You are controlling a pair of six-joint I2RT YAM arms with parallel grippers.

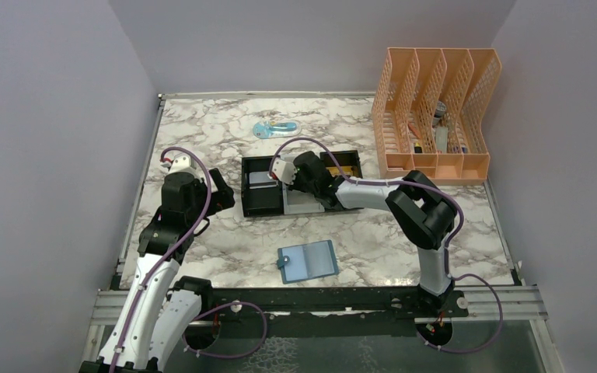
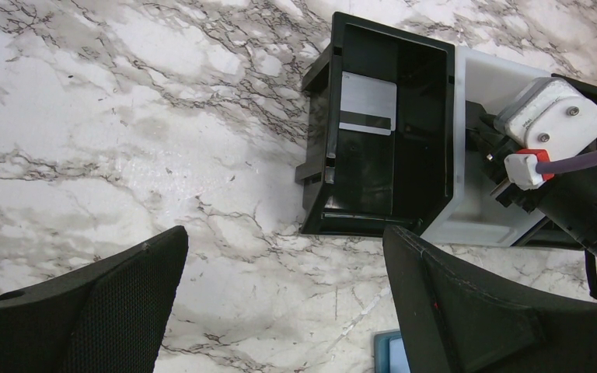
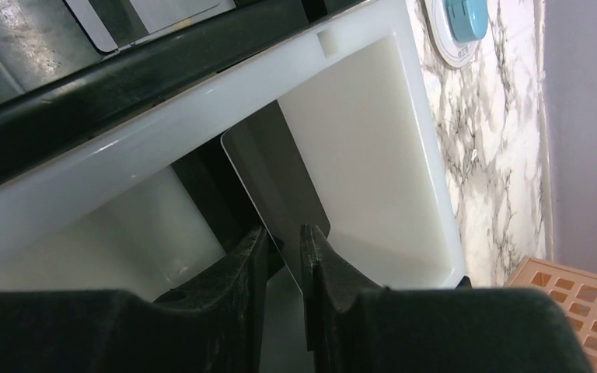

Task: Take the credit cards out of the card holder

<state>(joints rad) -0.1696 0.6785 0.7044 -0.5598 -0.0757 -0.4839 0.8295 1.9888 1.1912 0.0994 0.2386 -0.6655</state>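
On the marbled surface (image 1: pixel 373 241) the teal card holder (image 1: pixel 308 262) lies open near the front edge; right hand (image 3: pixel 284 249) has its fingers parted around a credit card (image 3: pixel 272 171), likely light, stiff and slick, at its edge over the white tray compartment (image 3: pixel 373 155); left hand (image 2: pixel 284 233) gapes wide

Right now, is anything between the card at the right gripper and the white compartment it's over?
Nothing visible. The right gripper has its fingers parted around the card, whose end reaches into the white middle compartment. What the right wrist view shows of that compartment has dark cards in it.
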